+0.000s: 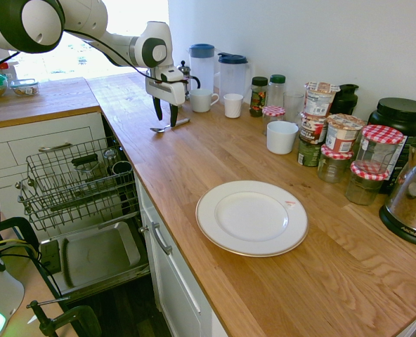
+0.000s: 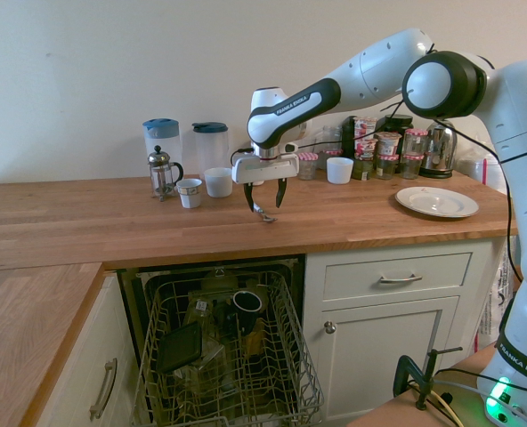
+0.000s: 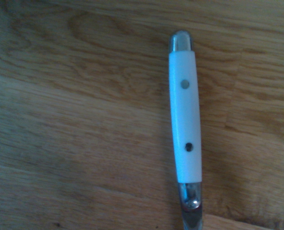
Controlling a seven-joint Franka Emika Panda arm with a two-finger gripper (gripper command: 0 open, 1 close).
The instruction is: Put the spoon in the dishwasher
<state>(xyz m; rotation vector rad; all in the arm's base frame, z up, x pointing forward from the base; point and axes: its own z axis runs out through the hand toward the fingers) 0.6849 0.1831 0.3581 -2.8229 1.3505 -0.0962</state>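
Kitchen, as I see it: wooden bench along a white wall. Spoon lies flat on it, white-handled in my wrist view. Pincer hangs just above it, fingers wide apart. Dishwasher below stands open, rack pulled out. Plate nearby.

One spoon. One plate. Two lidded jugs. One French press. Four white cups. Red-checked jar lids: four counted, possibly more behind. One dishwasher.
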